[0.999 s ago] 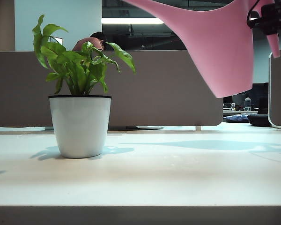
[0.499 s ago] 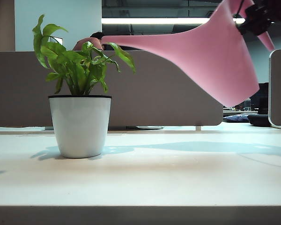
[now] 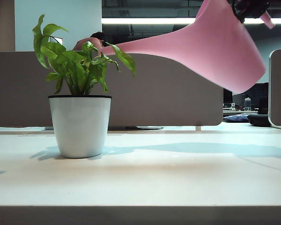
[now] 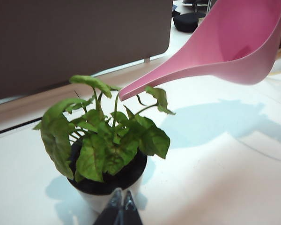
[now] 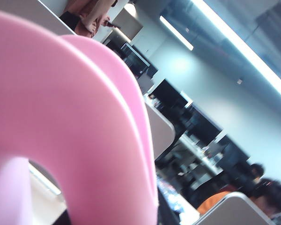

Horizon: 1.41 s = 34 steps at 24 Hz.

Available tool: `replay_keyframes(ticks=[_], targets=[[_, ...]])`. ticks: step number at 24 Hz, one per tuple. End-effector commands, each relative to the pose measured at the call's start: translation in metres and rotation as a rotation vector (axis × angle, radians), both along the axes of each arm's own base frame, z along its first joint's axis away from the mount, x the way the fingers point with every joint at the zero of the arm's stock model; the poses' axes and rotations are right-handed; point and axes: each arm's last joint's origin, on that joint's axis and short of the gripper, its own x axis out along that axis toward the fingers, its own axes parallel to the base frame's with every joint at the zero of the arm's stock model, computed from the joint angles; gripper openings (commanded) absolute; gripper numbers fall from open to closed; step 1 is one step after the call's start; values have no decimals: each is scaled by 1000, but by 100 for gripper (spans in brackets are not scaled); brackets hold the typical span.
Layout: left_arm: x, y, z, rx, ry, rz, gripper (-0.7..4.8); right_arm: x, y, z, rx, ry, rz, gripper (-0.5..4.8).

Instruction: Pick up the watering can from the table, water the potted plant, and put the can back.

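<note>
Two grippers: my right gripper, at the exterior view's top right edge, is clamped on the can, held tilted high above the table with its spout tip over the plant at left. My left gripper, fingers together, is held high above the table, back from the pot, at the wrist view's bottom edge. Open white tabletop spreads right of the pot.

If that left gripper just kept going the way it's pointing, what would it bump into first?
Most likely the potted plant: the left gripper, fingers together, points at the pot's near side. How far off it is I can't judge.
</note>
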Motion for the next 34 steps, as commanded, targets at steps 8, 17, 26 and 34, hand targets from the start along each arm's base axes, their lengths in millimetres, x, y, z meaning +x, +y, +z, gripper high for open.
replay_keyframes(ticks=[8, 17, 26, 34], targets=[[-1, 0, 2, -1, -13, -6, -5, -5, 8, 13, -59, -93, 4, 146], [-1, 0, 2, -1, -13, -6, -5, -7, 17, 24, -128, -140, 14, 146], [-1, 0, 2, -1, -11, -6, -5, -7, 19, 32, -180, -155, 4, 146], [-1, 0, 2, -1, -11, -6, -5, -8, 19, 43, -206, -183, 19, 146]])
